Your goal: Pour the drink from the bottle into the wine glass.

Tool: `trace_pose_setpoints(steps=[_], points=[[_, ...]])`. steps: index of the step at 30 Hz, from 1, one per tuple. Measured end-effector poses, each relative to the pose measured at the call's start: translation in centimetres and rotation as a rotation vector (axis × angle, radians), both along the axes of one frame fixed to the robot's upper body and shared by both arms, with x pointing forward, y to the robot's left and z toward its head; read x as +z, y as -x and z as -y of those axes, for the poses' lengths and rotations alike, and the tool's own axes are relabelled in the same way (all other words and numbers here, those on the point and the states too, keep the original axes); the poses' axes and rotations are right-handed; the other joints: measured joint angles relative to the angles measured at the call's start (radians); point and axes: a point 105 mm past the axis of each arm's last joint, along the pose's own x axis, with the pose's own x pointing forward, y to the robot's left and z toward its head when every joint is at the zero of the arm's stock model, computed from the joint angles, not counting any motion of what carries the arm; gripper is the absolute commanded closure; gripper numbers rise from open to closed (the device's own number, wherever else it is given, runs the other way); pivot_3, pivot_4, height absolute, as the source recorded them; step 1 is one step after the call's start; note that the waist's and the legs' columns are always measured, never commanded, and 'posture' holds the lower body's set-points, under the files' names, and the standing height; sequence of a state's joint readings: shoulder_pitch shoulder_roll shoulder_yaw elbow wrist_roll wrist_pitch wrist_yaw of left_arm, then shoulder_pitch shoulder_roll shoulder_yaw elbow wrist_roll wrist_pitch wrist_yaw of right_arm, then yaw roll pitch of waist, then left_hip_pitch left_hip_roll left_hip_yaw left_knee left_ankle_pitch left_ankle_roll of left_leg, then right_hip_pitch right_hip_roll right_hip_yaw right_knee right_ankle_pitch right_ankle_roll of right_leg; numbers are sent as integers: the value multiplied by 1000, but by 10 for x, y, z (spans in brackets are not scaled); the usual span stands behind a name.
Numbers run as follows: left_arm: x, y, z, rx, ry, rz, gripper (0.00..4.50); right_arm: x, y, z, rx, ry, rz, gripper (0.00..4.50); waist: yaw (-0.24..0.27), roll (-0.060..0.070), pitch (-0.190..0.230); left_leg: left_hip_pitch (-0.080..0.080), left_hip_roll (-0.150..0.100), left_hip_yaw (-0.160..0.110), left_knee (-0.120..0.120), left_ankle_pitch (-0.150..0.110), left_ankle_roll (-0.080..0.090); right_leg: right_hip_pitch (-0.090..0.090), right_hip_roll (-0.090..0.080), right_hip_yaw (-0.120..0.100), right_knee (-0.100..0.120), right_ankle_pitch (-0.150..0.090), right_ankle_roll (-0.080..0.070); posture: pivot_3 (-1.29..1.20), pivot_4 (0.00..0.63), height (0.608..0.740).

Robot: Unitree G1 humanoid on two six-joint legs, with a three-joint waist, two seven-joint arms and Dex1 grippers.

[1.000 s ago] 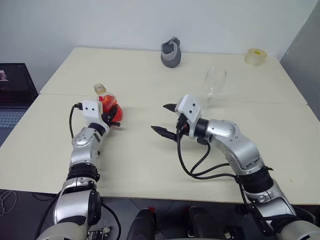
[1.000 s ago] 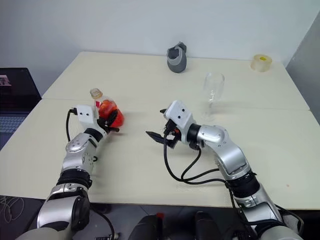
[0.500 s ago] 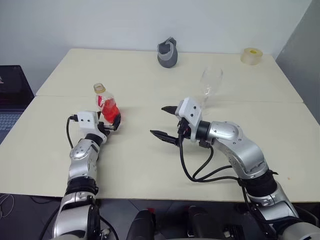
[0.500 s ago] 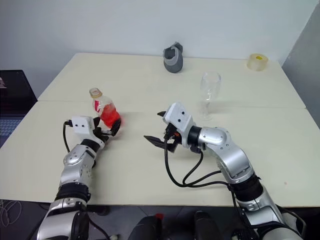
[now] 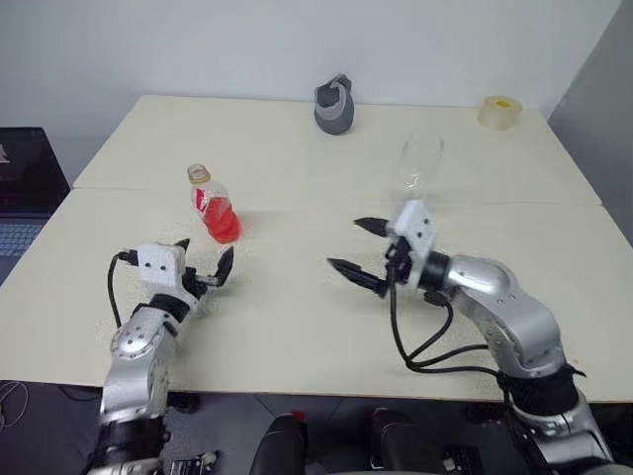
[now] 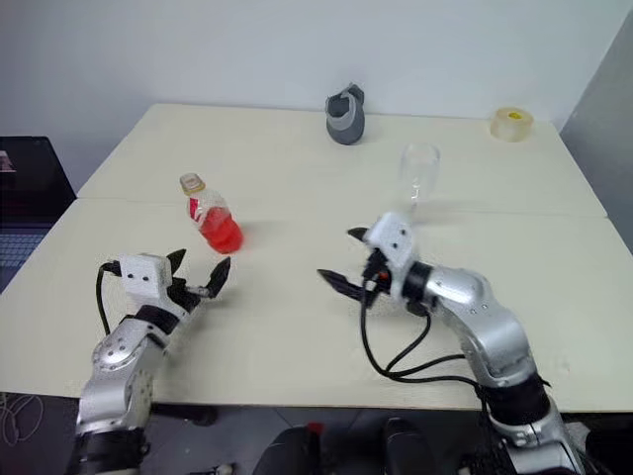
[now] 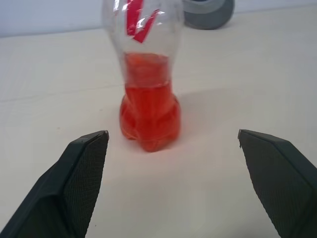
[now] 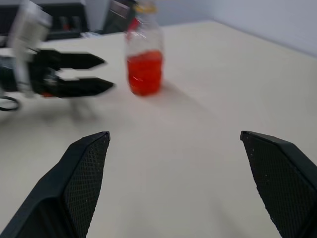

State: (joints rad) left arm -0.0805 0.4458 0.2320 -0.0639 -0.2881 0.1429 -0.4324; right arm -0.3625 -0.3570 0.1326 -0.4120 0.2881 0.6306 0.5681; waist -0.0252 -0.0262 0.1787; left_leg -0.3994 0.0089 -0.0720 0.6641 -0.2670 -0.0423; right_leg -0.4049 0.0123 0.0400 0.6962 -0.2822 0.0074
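While the table (image 5: 297, 327) carries the bottle (image 5: 216, 205) upright near its left side, I note the wine glass (image 5: 419, 163) stands well apart, empty. Left gripper (image 5: 201, 261) and right gripper (image 5: 365, 247) both gape wide, holding nothing. I would re-approach the bottle's waist squarely, keeping the drink (image 7: 150, 116) level.

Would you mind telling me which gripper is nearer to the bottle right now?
The left. The left gripper sits open just in front of the bottle, not touching it. The right gripper, also open, is farther away, off to the bottle's right, nearer the wine glass.
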Motion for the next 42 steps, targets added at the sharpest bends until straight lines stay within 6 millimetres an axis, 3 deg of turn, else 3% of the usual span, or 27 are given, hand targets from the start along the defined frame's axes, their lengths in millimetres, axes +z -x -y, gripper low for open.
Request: trace_pose_setpoints(steps=[5, 10, 18, 29, 33, 41, 42], points=[[31, -1, 59, -334, -35, -4, 13, -15, -33, 36, -361, -71, 16, 0, -3, 0, 0, 1, 0, 2, -1, 0, 0, 0, 1, 2, 0, 0, 0, 0, 150, 740], [40, 5, 91, -549, -20, -60, 13, -37, -58, 47, -531, -104, -5, 0, -17, 1, 0, 3, 2, 7, -2, 0, 0, -1, 3, 4, 0, 0, 0, 0, 150, 740], [39, 15, 103, -713, -47, -143, 13, -33, -100, 44, -611, -202, 42, 0, -17, 1, 0, 3, 2, 9, -2, 0, 0, -1, 3, 4, 0, 0, 0, 0, 150, 740], [35, 18, 100, -724, -83, -159, 13, -42, -138, 47, -670, -217, 24, 0, -22, 1, 1, 3, 2, 12, -2, 0, 0, -1, 3, 6, 1, 0, -1, 0, 150, 740], [36, 18, 100, -720, -95, -145, 0, -41, -142, 46, -673, -224, 32, 1260, -22, 1, 1, 3, 2, 12, -2, 0, 0, -1, 3, 6, 1, 0, -1, 0, 150, 740], [35, 13, 96, -683, -86, -133, 0, -47, -146, 41, -652, -205, 11, 4242, -25, 2, 1, 3, 2, 12, -2, 0, 0, -1, 3, 6, 1, 0, -1, 0, 150, 740], [35, 13, 96, -681, -86, -133, 0, -46, -146, 39, -641, -202, 11, 4422, -26, 2, 1, 3, 2, 12, -2, 0, 0, -1, 3, 6, 1, 0, -1, 0, 150, 740]])
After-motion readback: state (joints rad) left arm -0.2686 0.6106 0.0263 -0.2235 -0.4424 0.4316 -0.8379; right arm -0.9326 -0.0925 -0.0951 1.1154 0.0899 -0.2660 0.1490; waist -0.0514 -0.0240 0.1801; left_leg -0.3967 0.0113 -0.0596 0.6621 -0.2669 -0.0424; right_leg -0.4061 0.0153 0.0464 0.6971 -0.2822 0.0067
